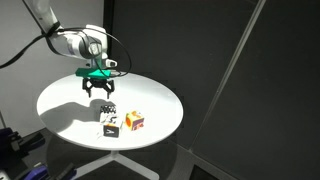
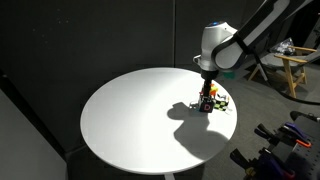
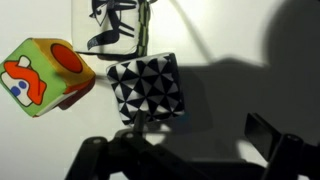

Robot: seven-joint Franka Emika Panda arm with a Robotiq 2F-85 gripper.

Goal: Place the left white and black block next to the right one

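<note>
Left white and black block (image 1: 107,110) — in an exterior view it rests on the counter (image 1: 60,100), just behind the right one (image 1: 110,125) and apparently touching it. The orange and yellow cube (image 1: 134,120) sits just beside the pair. The tool (image 1: 98,88) hangs above them with its fingers spread wide, holding nothing.

In an exterior view across the counter (image 2: 130,120), the tool (image 2: 207,97) stands over the cluster and hides part of it. The blocks are small there but can be told apart.

Wrist view: the checkered face of the left white and black block (image 3: 148,88) lies free, ahead of the tool's fingers and not between them. The orange and yellow cube (image 3: 45,75) is just beside it.

Judgement: placement appears done — the block is down, free of the tool and next to the right one. What is left is to lift the tool clear without nudging the group.
</note>
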